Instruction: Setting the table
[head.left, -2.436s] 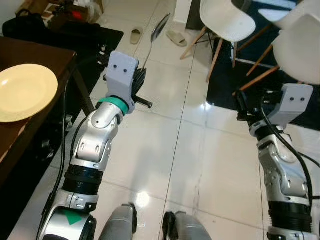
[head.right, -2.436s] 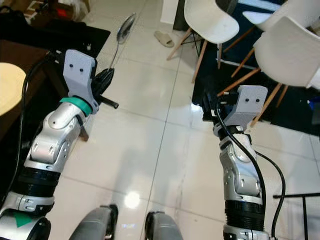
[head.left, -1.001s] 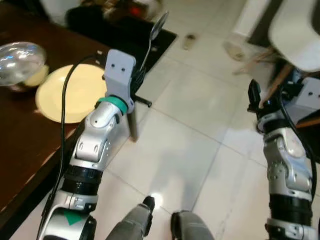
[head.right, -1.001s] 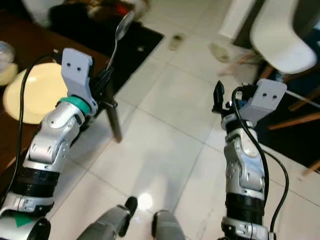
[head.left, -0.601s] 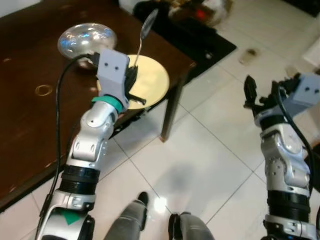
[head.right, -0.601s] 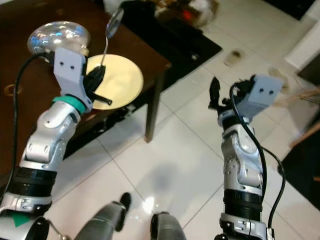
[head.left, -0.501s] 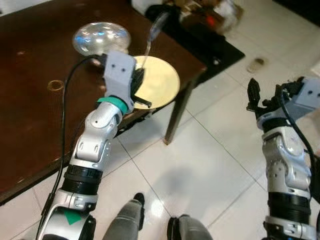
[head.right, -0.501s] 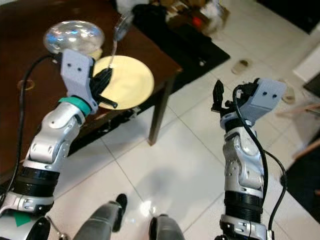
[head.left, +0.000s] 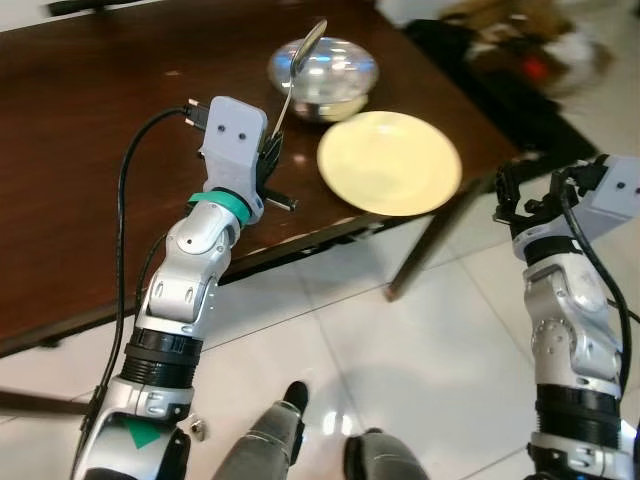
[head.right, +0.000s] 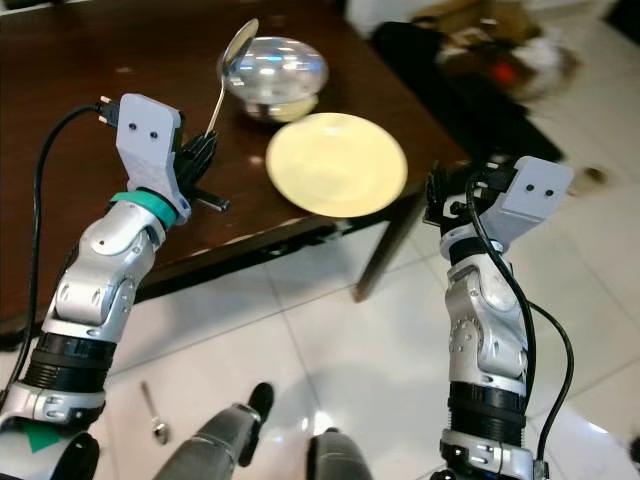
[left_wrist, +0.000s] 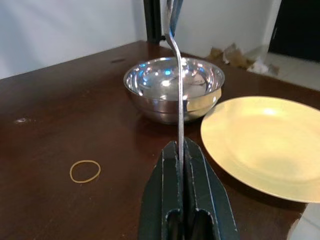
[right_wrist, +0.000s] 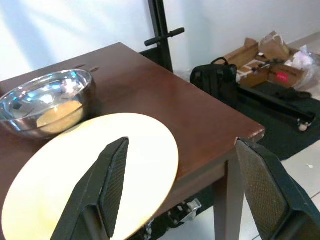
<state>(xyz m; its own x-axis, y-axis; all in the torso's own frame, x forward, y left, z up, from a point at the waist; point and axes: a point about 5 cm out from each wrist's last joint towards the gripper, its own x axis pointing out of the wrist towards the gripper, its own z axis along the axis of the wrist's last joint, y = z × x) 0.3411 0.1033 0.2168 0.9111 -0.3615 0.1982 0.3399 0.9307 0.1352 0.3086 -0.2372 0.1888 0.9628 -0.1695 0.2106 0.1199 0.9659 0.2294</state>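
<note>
Over the dark brown worktop (head.left: 90, 150), left gripper (head.left: 268, 160) raised at about 10 o'clock, jaws clamped on the handle of a spoon (head.left: 298, 62) standing nearly upright, bowl end topmost. Steel bowl (head.left: 322, 75) at 12 o'clock behind the spoon, nothing inside; yellow plate (head.left: 389, 160) just beside it at 1 o'clock, near the worktop corner, touching or not cannot tell. Small rubber band (left_wrist: 85, 171) lying flat on the wood, apart from the bowl and close to the left gripper. Right gripper (right_wrist: 185, 192) at 3 o'clock off the worktop edge, jaws spread wide apart and holding nothing, pointed at the plate and the corner leg. Second spoon (head.right: 152, 413) on the floor at 7 o'clock, beside the robot's feet. Black bags (right_wrist: 220, 82) and cardboard clutter (right_wrist: 265, 57) on the floor beyond the far corner at 2 o'clock, blurred in the head views. Black stand (right_wrist: 161, 32) rising behind the worktop against a white wall. Glossy white tiles underfoot with dark grout lines and a bright light reflection.
</note>
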